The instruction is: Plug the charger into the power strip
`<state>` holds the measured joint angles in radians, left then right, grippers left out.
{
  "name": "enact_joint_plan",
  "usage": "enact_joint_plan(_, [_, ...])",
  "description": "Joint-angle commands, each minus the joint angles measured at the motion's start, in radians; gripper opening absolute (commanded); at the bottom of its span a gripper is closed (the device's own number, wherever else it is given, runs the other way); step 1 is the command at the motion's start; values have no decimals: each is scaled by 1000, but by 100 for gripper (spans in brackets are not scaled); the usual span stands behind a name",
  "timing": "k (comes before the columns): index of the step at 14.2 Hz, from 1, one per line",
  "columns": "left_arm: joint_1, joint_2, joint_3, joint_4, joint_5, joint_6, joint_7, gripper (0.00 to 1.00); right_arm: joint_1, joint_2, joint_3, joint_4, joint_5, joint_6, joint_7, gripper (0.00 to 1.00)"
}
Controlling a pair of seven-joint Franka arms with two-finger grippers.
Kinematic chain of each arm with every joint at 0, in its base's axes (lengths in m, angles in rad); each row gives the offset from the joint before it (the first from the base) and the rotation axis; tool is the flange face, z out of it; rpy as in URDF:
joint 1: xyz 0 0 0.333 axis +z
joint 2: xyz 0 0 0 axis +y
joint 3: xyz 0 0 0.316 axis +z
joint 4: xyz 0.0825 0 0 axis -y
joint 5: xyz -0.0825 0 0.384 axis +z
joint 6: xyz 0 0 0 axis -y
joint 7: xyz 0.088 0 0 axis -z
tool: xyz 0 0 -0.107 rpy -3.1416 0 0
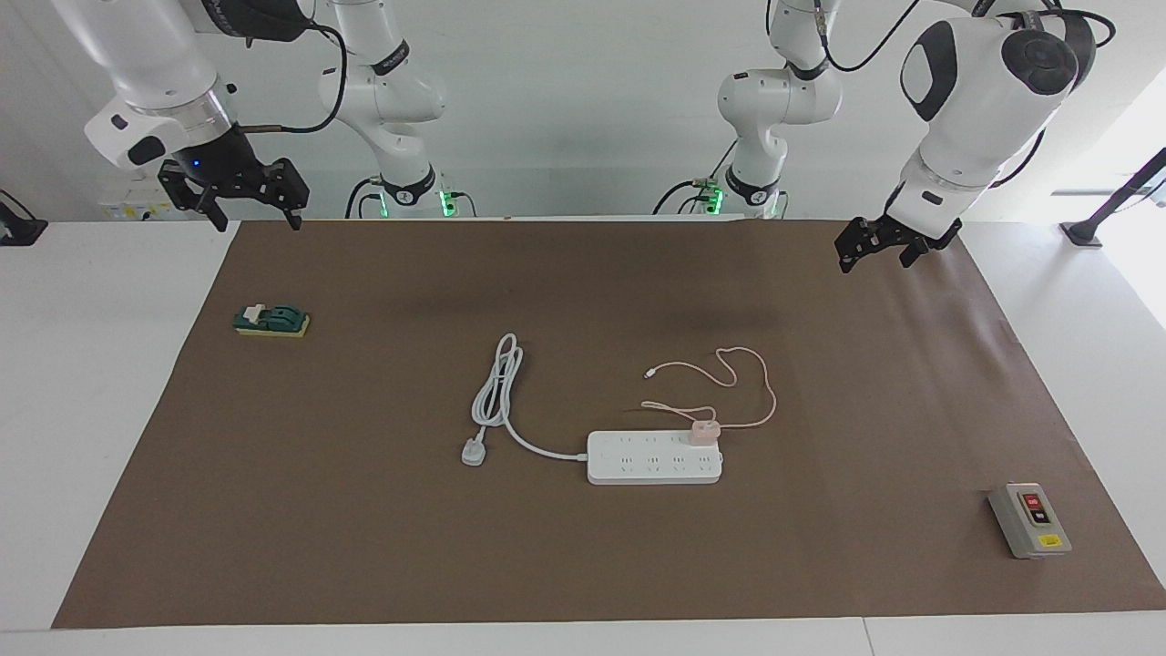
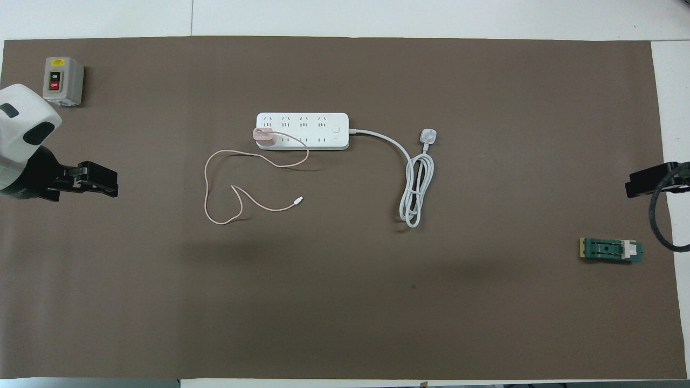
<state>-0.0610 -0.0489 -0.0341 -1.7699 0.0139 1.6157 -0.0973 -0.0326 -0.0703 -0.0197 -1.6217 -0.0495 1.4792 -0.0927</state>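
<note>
Presently the charger point(image 1: 703, 431) sits seated in the power strip point(image 1: 654, 457); left tool point(image 1: 876, 251) and right tool point(image 1: 246, 202) hang wide, empty, well apart from both.

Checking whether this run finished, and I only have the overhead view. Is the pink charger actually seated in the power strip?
Observer: In the facing view the charger stands upright on the power strip, with no gap showing under it.
Operator: The right pincer is cropped for me. Is it holding anything?
Observer: No. The right pincer is open and empty, raised over the mat's edge.
Operator: And the left?
Observer: The left pincer hangs high above the mat, touching nothing.
</note>
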Motion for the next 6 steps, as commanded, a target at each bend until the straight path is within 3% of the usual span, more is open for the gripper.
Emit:
enact_joint_plan(1, [-14, -11, 14, 10, -11, -14, 8, 100, -16, -23, 11, -23, 25, -5, -22, 100])
enact_joint_plan(6, [-14, -9, 14, 9, -12, 13, 7, 100, -16, -23, 11, -23, 25, -5, -22, 100])
